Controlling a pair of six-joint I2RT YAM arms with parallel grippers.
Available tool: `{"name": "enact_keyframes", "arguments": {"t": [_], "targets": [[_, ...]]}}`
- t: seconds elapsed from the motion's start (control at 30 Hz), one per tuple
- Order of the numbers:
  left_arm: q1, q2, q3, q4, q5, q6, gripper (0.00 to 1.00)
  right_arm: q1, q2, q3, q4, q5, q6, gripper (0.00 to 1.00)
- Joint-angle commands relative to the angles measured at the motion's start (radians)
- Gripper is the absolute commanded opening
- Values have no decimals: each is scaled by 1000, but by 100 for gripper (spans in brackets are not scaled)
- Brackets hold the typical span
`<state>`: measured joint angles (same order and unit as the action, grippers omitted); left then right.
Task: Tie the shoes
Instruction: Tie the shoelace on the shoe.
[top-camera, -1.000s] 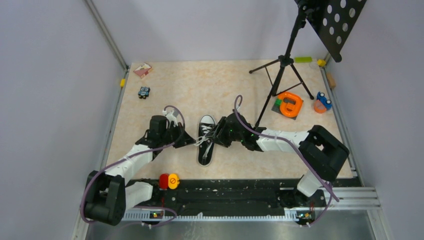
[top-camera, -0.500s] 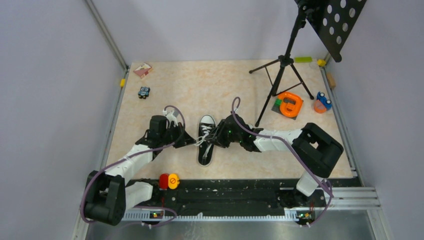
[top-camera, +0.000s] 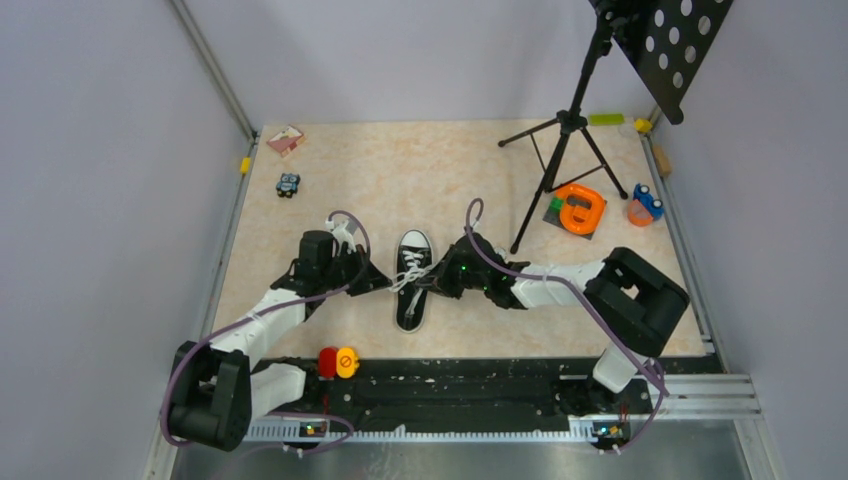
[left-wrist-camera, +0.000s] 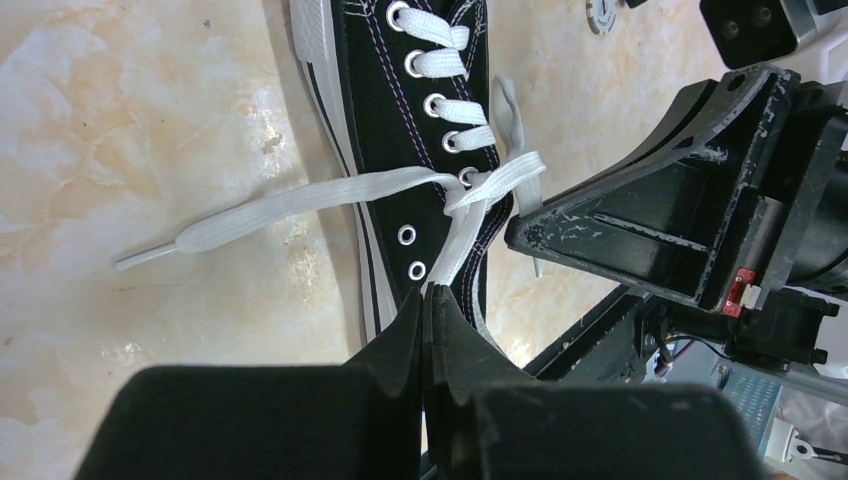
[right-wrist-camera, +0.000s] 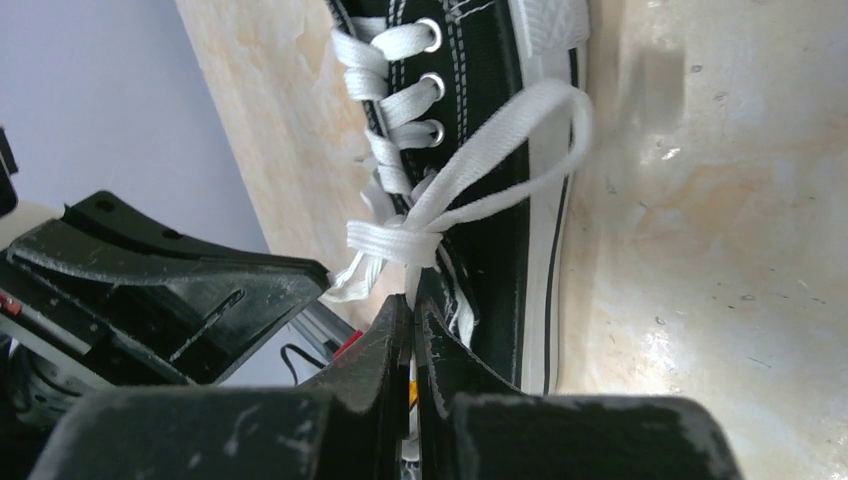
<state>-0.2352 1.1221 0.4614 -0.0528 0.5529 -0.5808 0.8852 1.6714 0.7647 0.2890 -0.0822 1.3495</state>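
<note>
My left jaws at the sneaker's (top-camera: 412, 290) 9 o'clock, right jaws at 3 — both pinch lace (left-wrist-camera: 453, 240); uneven pulls could skid it.

You're looking at a robot lab cell: plain wall panels (top-camera: 100, 150) box in the marbled surface (top-camera: 420, 170), an aluminium rail (top-camera: 700, 385) runs along its near edge, and a tripod (top-camera: 567, 122) stands near its far right corner.

The left end effector (top-camera: 388, 281) and right end effector (top-camera: 423, 283) hem in the sneaker (top-camera: 412, 290), open tabletop (top-camera: 400, 170) lies beyond its toe, and a tripod (top-camera: 570, 122) stands far right.
</note>
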Motion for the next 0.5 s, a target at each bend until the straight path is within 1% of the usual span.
{"name": "enact_keyframes", "arguments": {"t": [0.0, 0.33, 0.47], "targets": [[0, 5, 5, 44, 7, -5, 0, -5, -59, 18, 16, -55, -76, 0], [0, 5, 5, 44, -10, -13, 0, -5, -61, 103, -131, -201, -226, 0], [0, 15, 12, 72, -6, -12, 0, -5, -58, 105, -164, -220, -248, 0]]}}
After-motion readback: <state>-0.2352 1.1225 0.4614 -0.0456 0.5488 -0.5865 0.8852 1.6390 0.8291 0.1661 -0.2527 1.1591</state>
